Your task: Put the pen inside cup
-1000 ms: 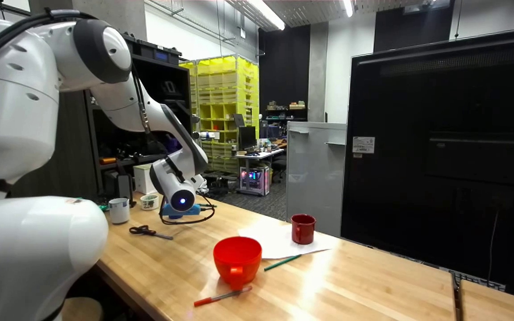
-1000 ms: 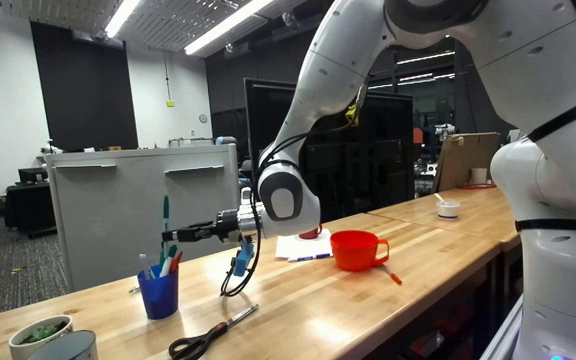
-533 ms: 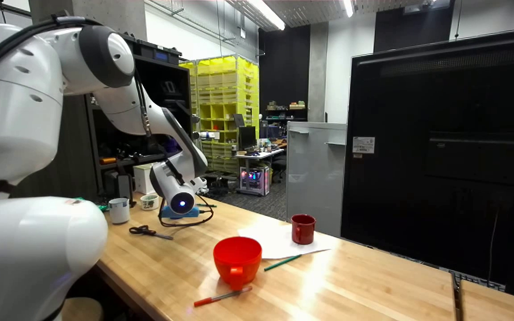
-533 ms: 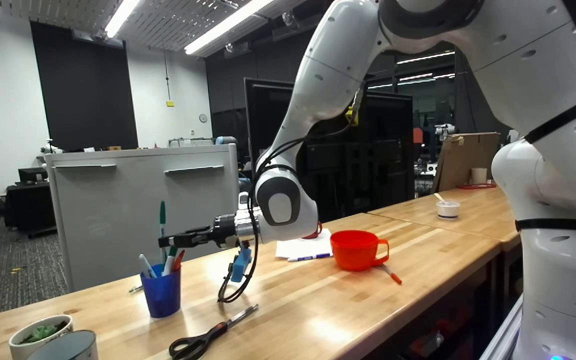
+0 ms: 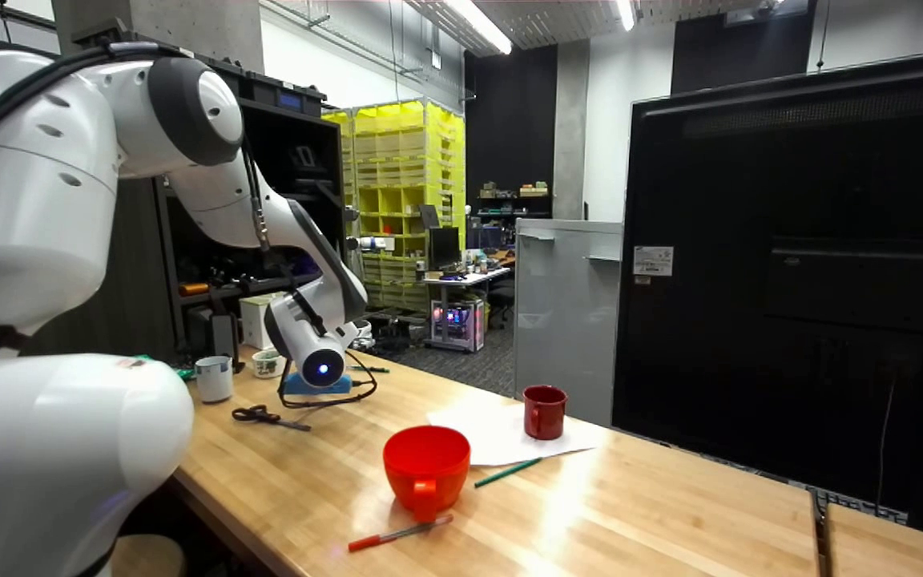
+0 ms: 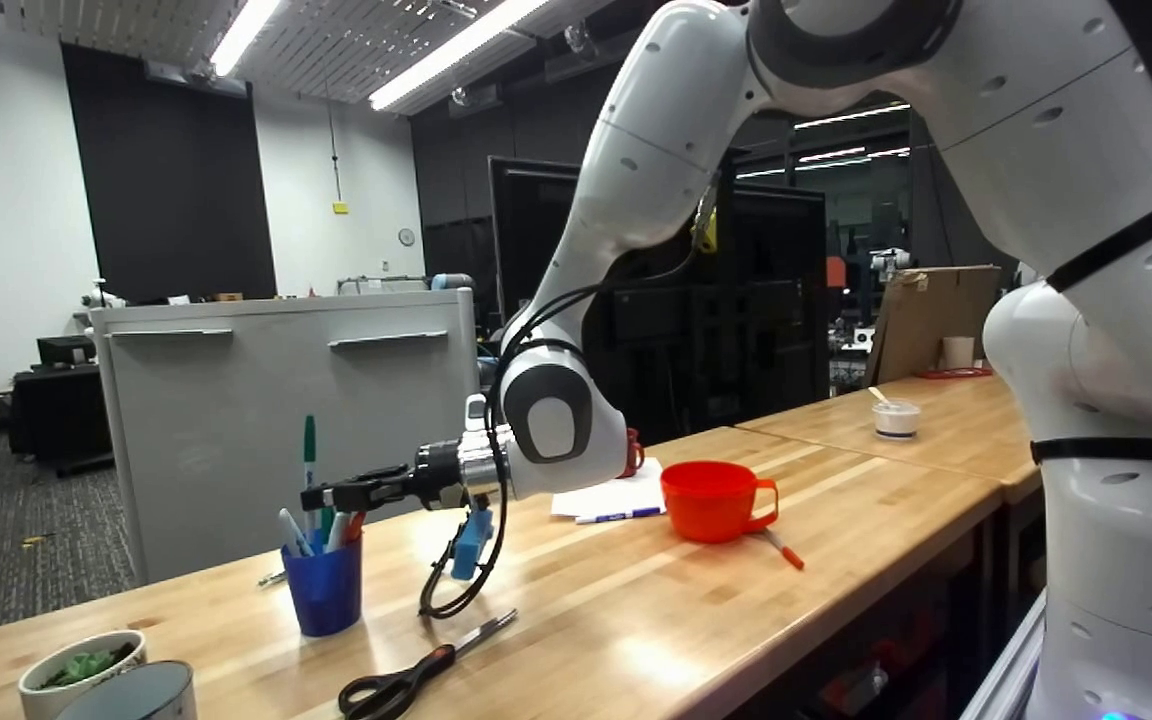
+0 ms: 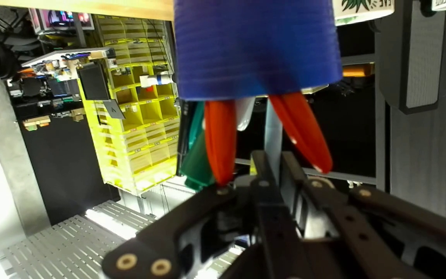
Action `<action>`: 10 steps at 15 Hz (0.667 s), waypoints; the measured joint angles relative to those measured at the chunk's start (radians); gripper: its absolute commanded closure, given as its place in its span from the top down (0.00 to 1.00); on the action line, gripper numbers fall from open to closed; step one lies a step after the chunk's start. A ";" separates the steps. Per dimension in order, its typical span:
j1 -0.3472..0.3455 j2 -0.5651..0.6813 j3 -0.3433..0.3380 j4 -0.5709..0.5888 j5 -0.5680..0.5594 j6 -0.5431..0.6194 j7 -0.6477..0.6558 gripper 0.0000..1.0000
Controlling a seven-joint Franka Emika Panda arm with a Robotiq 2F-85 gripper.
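In an exterior view the dark blue cup (image 6: 324, 592) stands upright with several pens in it; it fills the top of the wrist view, upside down. My gripper (image 6: 316, 497), low over the cup's mouth, is shut on the pen (image 6: 309, 440), whose green cap points straight up above the fingers. The pale barrel of that pen (image 7: 273, 133) runs between the fingertips in the wrist view and goes behind the cup's rim among the other pens; its lower end is hidden. Two orange pens (image 7: 220, 139) and a green one (image 7: 199, 164) lean out around the jaws.
Scissors (image 6: 426, 668), a planter (image 6: 81, 665) and a grey-white mug (image 6: 136, 695) stand or lie near the cup. Further along are a bright red bowl (image 6: 718, 500), a dark red cup (image 5: 544, 412) on white paper, and a red-ended pen (image 5: 400, 533). Cables (image 6: 496, 560) hang below the wrist.
The gripper and the held pen have come down toward the cup and shifted left in an exterior view. Early on, the cup slid slightly right there.
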 measured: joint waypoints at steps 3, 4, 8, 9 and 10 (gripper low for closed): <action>0.000 0.000 0.000 0.004 0.000 0.000 0.000 0.59; -0.001 0.001 0.000 0.005 0.000 0.000 0.000 0.66; -0.003 0.001 0.000 0.010 0.000 0.000 0.000 0.94; -0.005 0.001 0.000 0.010 0.000 0.000 0.000 0.99; -0.006 0.001 0.000 0.011 0.000 0.000 0.000 1.00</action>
